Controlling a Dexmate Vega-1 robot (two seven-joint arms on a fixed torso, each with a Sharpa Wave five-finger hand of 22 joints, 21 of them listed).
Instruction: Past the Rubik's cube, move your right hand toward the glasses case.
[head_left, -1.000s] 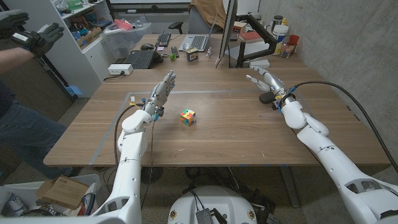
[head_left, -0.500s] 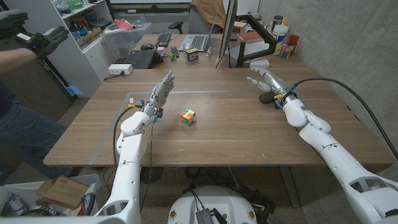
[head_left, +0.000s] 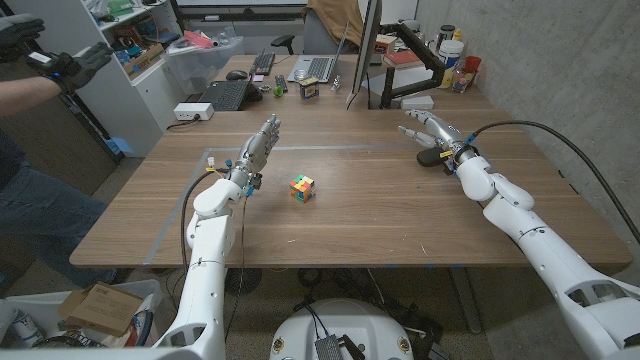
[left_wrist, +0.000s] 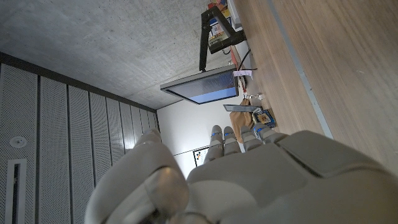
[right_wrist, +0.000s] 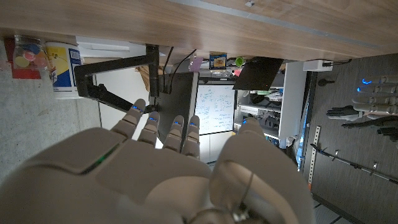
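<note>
Left hand (head_left: 258, 150): left of centre in the head view, standing on edge, fingers straight and together, nothing in it.
Cube (head_left: 302, 188): middle of the frame, small, multicoloured squares, alone on the wooden table (head_left: 370, 205).
Right hand (head_left: 432, 133): upper right, fingers spread apart, holding nothing, above a dark oblong glasses case (head_left: 430, 157).

This place is a robotics lab or a technical office. At the far edge of the wooden table (head_left: 350, 215) stand two laptops, a keyboard, a mouse and a monitor (head_left: 366, 50) on a black arm. Shelves (head_left: 135, 35) with boxes and tools stand at the far left corner. The walls are bare concrete, a whiteboard (right_wrist: 214, 112) hangs behind, and the robot's left hand and a person's gloved hands (right_wrist: 367, 115) show before a dark panel.
</note>
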